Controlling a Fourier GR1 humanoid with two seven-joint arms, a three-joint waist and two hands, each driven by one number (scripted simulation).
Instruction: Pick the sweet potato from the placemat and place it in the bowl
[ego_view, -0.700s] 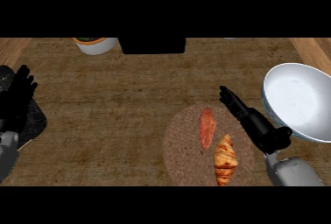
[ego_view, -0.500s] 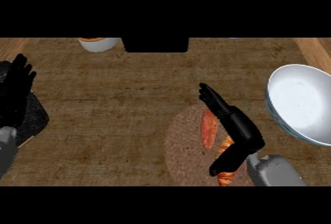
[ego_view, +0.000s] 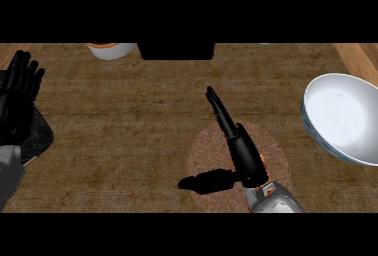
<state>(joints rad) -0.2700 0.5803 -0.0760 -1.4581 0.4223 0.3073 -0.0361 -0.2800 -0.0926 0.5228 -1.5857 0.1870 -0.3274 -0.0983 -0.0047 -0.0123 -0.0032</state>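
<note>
As robot hand (ego_view: 245, 154) overlies placemat (ego_view: 202, 159), bowl (ego_view: 345, 120) beside

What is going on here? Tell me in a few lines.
The robot's right hand is over the round woven brown placemat, fingers straight, thumb spread sideways. It hides what lies there, so no sweet potato can be made out. The white round bowl at the right holds nothing. The left hand rests open at the left edge.
</note>
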